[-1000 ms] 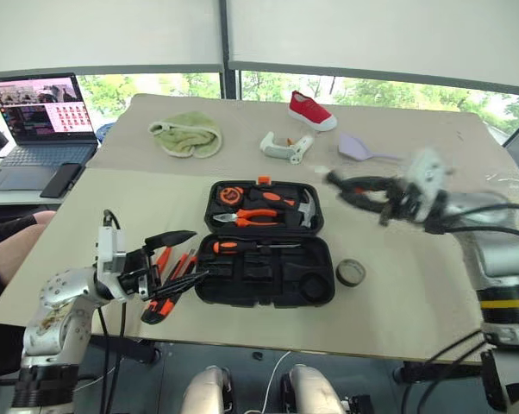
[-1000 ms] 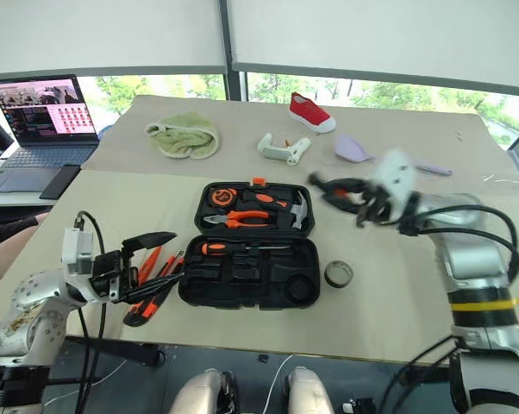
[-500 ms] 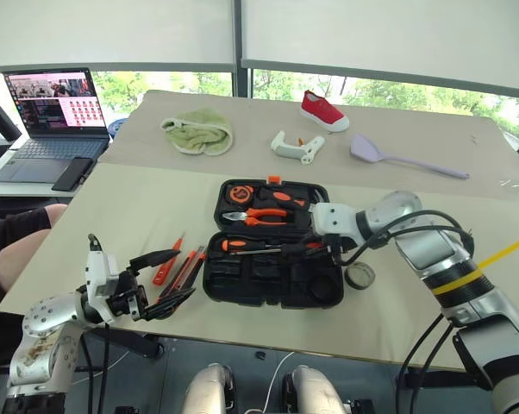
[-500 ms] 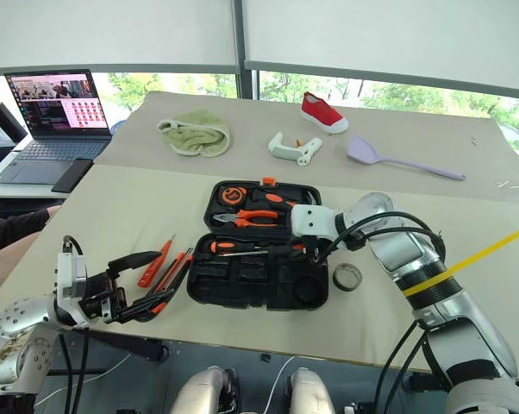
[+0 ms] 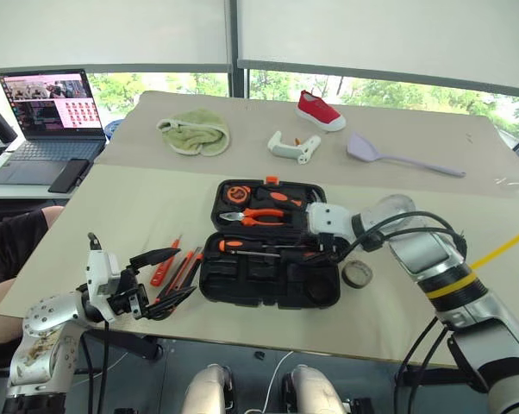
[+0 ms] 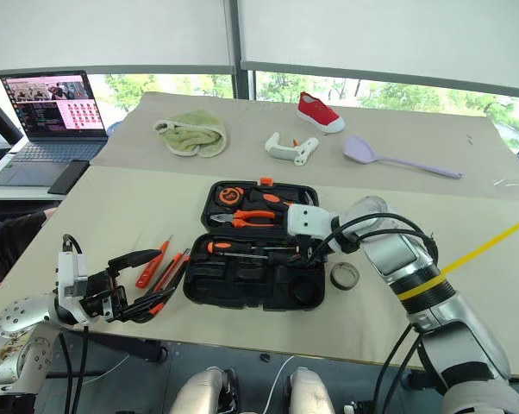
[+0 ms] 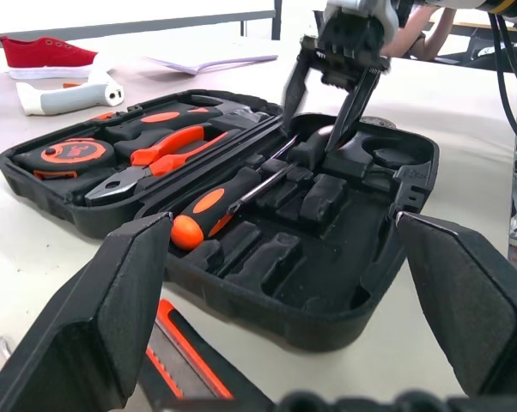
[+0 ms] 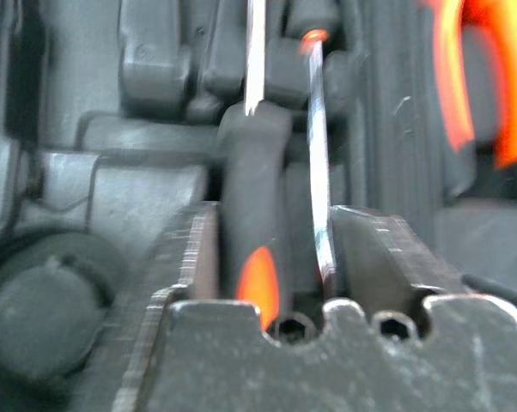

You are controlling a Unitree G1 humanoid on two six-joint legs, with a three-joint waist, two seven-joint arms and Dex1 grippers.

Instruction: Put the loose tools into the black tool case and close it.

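We're at the tool case (image 5: 209, 278), lying open near the middle of the surface's front edge. Two orange-handled screwdrivers lie across the near half. The right gripper (image 7: 310, 127) hangs over them with fingers spread, one on each side, not pinching them as far as we can tell.

The left gripper (image 5: 186, 272) hovers gaping wide with nothing in it, near the front edge on the case's left side, right by the loose tools.

Count with us. One tape roll (image 5: 356, 273) lies on the surface just beside the case's right side. One small orange tester screwdriver (image 5: 167, 261) lies left of the case. Next to it come two more orange-black pieces, partly hidden by the left gripper. One looks like the utility knife (image 7: 179, 354), the other probably a second thin screwdriver. So several tools are in and four are out, by our reckoning.

How will they handle? All look light and rigid. The thin screwdrivers will likely roll, so we'd pinch them across the rubbery handle, not the slick shaft. The knife is flat, so we'd grip its sides at mid-body. The tape roll is low and round, best taken across its rim. The case is stiff plastic, and we'd close it by pushing up the lid's far edge.
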